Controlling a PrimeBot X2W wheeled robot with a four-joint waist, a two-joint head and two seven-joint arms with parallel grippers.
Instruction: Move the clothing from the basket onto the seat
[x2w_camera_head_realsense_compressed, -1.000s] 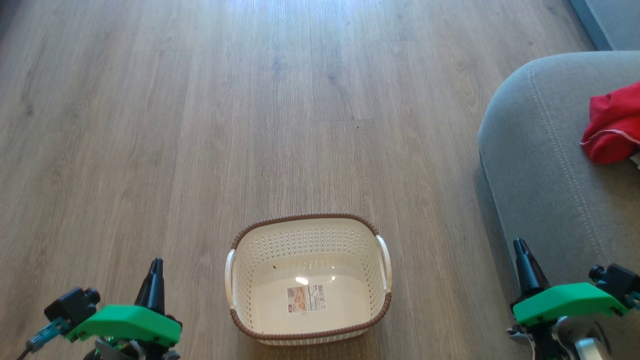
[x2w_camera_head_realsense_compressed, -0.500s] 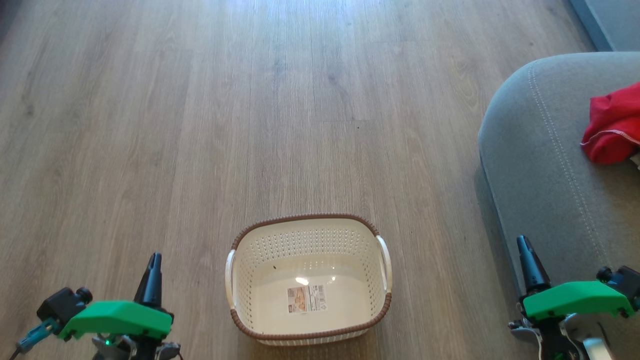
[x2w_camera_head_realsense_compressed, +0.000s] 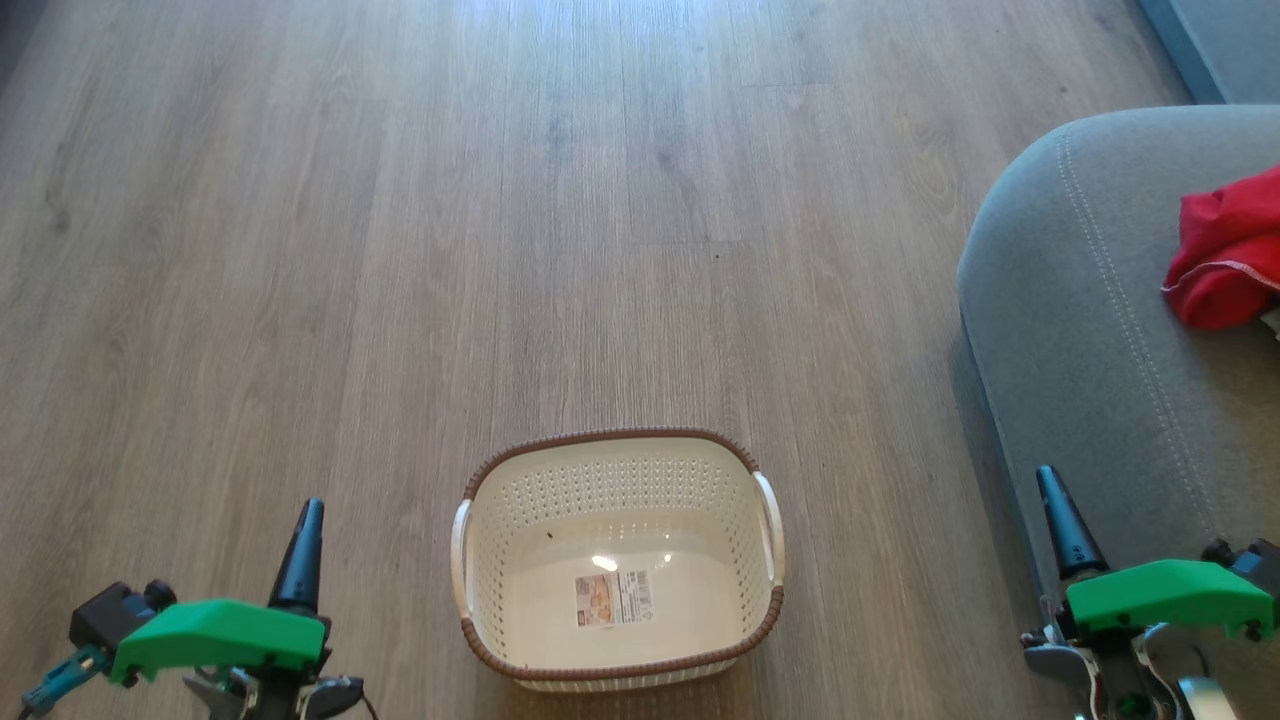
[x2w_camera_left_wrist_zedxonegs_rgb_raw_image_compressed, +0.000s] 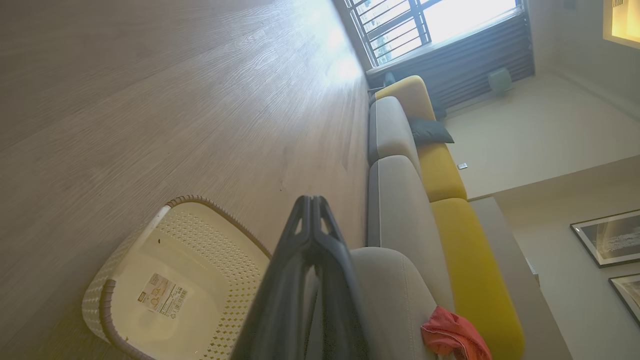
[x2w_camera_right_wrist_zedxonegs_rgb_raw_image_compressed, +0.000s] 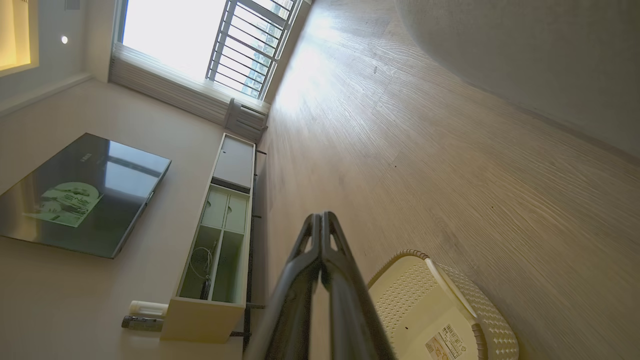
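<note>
Fingers closed tip to tip on left gripper (x2w_camera_left_wrist_zedxonegs_rgb_raw_image_compressed: 311, 200) and right gripper (x2w_camera_right_wrist_zedxonegs_rgb_raw_image_compressed: 320, 217), both held high, left over wooden floor (x2w_camera_head_realsense_compressed: 400, 250), right over edge of grey seat, flanking cream perforated plastic basket (x2w_camera_head_realsense_compressed: 610, 480), label (x2w_camera_head_realsense_compressed: 613, 597) on its bottom. Bright red fabric clothing (x2w_camera_head_realsense_compressed: 1225, 255) lies on large grey upholstered seat (x2w_camera_head_realsense_compressed: 1080, 330), well apart from basket.
</note>
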